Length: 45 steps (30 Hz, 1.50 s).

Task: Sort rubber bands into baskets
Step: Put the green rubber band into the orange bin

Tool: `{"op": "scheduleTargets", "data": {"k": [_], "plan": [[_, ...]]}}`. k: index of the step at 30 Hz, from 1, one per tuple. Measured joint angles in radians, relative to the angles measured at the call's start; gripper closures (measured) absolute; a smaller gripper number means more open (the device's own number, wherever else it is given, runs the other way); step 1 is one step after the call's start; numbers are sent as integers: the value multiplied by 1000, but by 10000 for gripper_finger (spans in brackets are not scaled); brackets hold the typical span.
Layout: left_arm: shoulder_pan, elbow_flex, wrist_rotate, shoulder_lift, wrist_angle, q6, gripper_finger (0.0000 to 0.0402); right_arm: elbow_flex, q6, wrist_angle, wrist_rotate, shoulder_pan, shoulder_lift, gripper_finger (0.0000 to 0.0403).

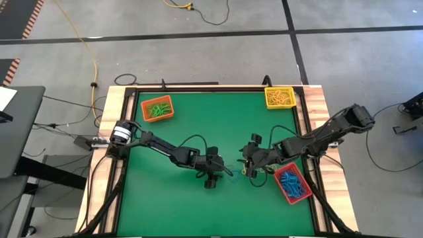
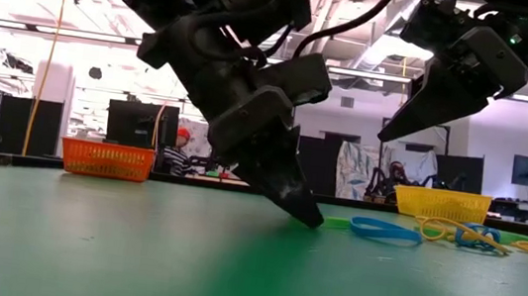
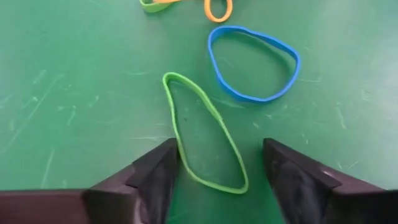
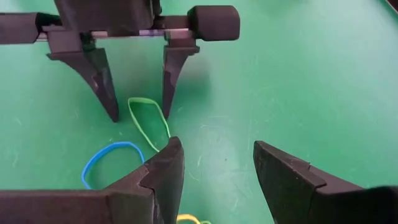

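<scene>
Two dark pincers meet over the middle of the green bench (image 1: 192, 119), where the last loose bands lie. Nearest the left pincer (image 3: 219, 163), a thin green rubber loop (image 3: 202, 134) lies flat between its fingers, which stand apart on either side of it with tips at the surface; straddling it this way looks like the setup for closing on it. The left arm reaches in low and slanted. Just past it lies a blue rubber loop (image 3: 255, 65), then a small yellow one (image 3: 217, 9). The right pincer (image 4: 217, 165) faces the left one, raised off the surface, its fingers also apart and holding nothing, seemingly waiting. Farther out sit the shallow plastic baskets: red (image 1: 293, 183) beside the right arm holding blue bands, orange (image 1: 157, 108) holding green, yellow (image 1: 279, 97) holding yellow.
</scene>
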<state>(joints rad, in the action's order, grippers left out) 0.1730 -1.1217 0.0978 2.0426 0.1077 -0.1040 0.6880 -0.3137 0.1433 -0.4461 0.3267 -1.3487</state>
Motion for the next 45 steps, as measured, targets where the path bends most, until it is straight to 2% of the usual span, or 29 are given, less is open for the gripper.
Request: {"op": "scheduleTargets", "data": {"k": [3,8,9,18,26,32,35,45], "plan": [[0,0,12,0,-2,14,226,0,4,-2,-1,-1,0,184],[-1,0,13,0,-15,69,370,0,8,-3,-1,-2,0,184],[-1,0,13,0,-17,78,384,0,8,-3,-2,-2,0,184],[-15,2,33,-30,-79,123,401,0,8,-2,-5,-2,0,184],[-39,4,229,-172,-302,176,401,0,8,-2,-5,-2,0,184],[-61,5,290,-262,-442,179,401,0,8,-1,-5,-2,0,184],[-69,4,315,-286,-495,174,401,0,8,2,-5,-2,0,184],[-148,4,525,-340,-788,132,401,0,8,1,-5,-2,0,184]]}}
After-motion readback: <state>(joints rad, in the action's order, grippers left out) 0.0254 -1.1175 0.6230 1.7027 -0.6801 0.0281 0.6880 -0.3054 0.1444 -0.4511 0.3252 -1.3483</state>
